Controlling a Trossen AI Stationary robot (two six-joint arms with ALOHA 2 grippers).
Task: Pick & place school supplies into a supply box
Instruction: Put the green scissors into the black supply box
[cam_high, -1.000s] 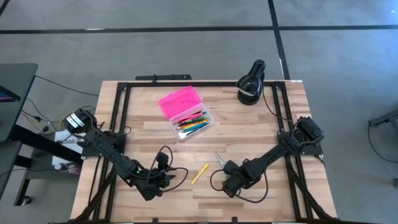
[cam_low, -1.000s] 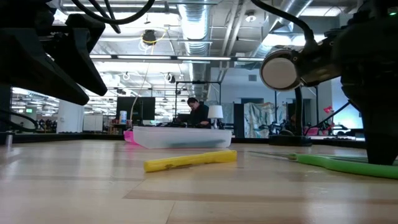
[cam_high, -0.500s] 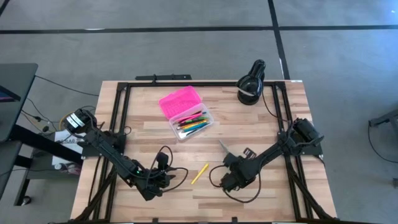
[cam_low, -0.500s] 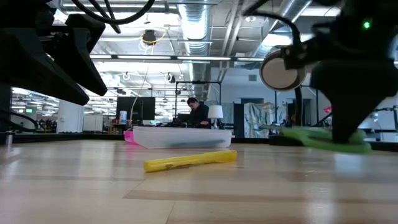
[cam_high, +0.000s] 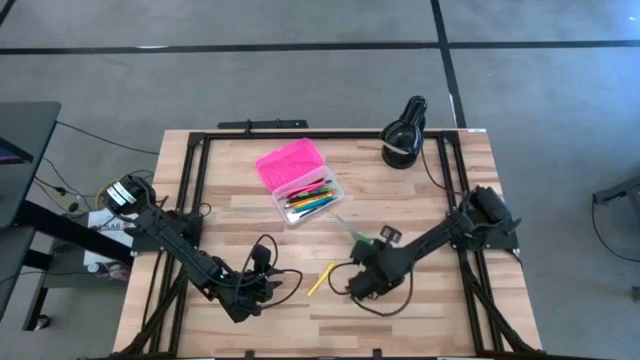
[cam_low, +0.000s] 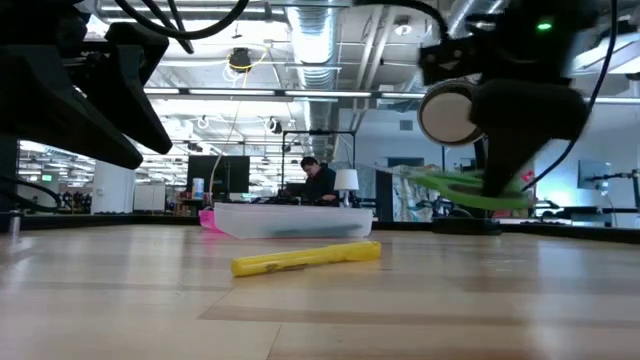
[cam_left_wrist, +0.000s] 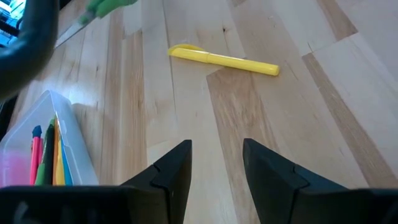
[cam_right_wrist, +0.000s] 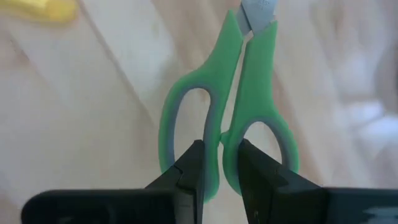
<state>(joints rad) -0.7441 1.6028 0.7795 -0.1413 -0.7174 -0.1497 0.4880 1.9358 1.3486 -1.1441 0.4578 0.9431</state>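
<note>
Arms: two dark arms over the surface (cam_high: 420, 195), pale wood planks in a black frame.
Right gripper (cam_right_wrist: 221, 171): it's up off the wood near the middle, and it has the scissors (cam_right_wrist: 227, 106)! One pair, green plastic handles with grey-lined loops, short metal blades pointing away from the wrist.
Right fingers (cam_right_wrist: 189, 171): nearly together, pinching the strip where the two handle loops meet; from table height the scissors (cam_low: 455, 187) hang clear of the surface, roughly level.
Left gripper (cam_left_wrist: 216, 163): low at the near left of the surface, holding nothing.
Left fingers (cam_left_wrist: 177, 168): spread with a clear gap, bare wood between them, touching no object.
Yellow pen (cam_high: 321, 279): one, lying flat and alone on the wood between the two grippers, slim and straight with a clip at one end; not touched by either.
Supply box (cam_high: 300, 182): one, toward the far side of the surface, clear shallow tray with its bright pink lid flung open and lying flat behind it.
Pens in the box: a bundle in pink, orange, green, yellow, packed lengthwise; I can't get an exact count from here.
Black lamp-like object (cam_high: 404, 135): one, rounded, at the far right corner.
Cables: thin black loops trailing by each gripper.
Room behind: a person (cam_low: 318, 183) sits far off at a desk.
</note>
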